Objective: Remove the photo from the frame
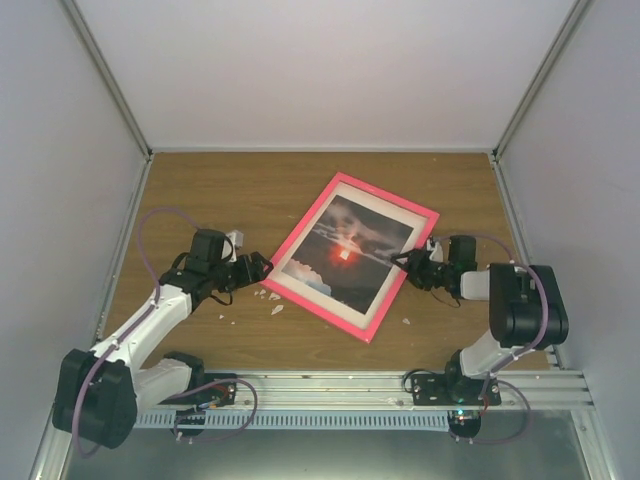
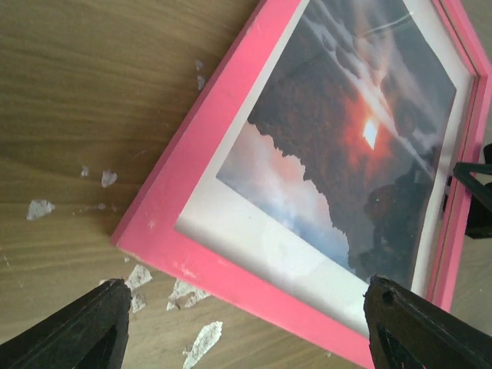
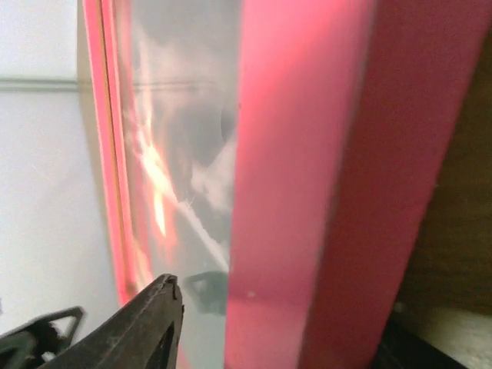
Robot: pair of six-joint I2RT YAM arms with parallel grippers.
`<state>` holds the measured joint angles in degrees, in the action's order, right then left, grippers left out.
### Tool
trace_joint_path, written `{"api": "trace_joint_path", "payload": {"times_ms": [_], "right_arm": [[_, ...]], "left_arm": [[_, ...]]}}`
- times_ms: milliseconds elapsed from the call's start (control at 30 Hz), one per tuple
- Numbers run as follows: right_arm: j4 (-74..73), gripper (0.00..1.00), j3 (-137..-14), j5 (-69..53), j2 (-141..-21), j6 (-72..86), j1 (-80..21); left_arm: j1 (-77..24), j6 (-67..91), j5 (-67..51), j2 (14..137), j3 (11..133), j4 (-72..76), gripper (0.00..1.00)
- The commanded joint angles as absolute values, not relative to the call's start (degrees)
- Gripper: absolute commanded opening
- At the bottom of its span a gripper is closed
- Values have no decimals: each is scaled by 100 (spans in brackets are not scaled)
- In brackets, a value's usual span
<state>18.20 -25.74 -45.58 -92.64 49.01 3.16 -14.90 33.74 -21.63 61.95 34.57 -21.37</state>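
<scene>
Starting extraction, photo (image 1: pixel 345 255) in frame (image 1: pixel 300 229) face-up: left gripper (image 1: pixel 260 268) is hovering spread before its corner, right gripper (image 1: pixel 410 262) is straddling its rim, pinch unclear; flip likely next.

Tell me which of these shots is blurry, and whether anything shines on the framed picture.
Right wrist view: the frame is a close, soft pink blur. Left wrist view: fairly sharp, pale glare on the white mat. Top view: evenly lit, the photo small but clear.
</scene>
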Motion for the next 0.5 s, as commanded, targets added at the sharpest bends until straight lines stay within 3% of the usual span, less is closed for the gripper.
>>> {"api": "trace_joint_path", "payload": {"times_ms": [0, 233, 467], "right_arm": [[870, 56, -2681, -3833, -9063, 3963, 307], [-229, 80, -2926, -3076, -8631, 3284, 301], [-1251, 90, -3327, -1907, -7973, 2668, 300]], "left_arm": [[-1577, 3643, -2271, 5906, 3271, -2002, 83], [-1626, 3527, -1987, 5951, 3295, -2107, 84], [-1707, 3340, -1936, 6452, 3565, -2137, 86]]}}
